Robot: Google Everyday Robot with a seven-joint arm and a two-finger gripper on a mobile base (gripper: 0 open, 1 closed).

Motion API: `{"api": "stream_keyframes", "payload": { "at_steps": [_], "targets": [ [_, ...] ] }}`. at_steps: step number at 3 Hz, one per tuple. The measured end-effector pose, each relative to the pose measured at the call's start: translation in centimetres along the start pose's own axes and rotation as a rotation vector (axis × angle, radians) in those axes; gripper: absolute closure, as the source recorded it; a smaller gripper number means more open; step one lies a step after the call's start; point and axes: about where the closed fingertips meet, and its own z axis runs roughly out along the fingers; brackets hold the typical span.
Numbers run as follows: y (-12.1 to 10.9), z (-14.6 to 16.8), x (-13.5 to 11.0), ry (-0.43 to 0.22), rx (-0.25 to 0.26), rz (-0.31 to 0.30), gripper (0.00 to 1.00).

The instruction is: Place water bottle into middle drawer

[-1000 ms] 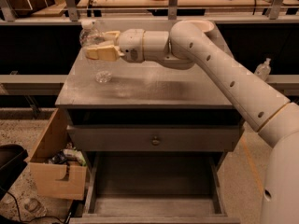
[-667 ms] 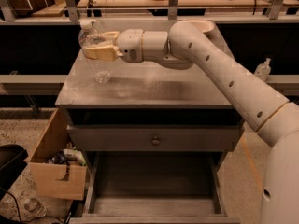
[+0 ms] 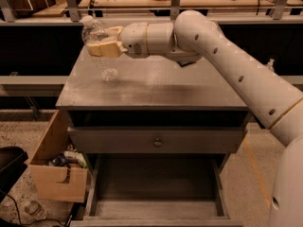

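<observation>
Upper left: pincer [image 3: 100, 41] clamped on the clear, ribbed plastic water bottle [image 3: 107, 67], which is tilted over the smooth grey desk [image 3: 161, 86]. Middle drawer [image 3: 156, 186], a shallow grey wooden box, stands open at lower centre.

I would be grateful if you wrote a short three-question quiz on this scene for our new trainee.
1. True or false: the end effector holds the bottle over the cabinet top.
2. Relative to the knobbed front, the open drawer lies: A) above B) below C) beside.
3. Fill in: in the picture, the cardboard box stands on the cabinet's ____ side.
Key: 1 true; 2 B; 3 left.
</observation>
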Motion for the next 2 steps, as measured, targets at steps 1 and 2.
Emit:
{"api": "stream_keyframes", "payload": {
  "at_steps": [1, 2],
  "targets": [
    [0.2, -5.7, -2.6, 0.196, 0.058, -0.032, 1.0],
    [1.6, -11.2, -3.5, 0.333, 0.07, -0.027, 1.0]
  ]
}}
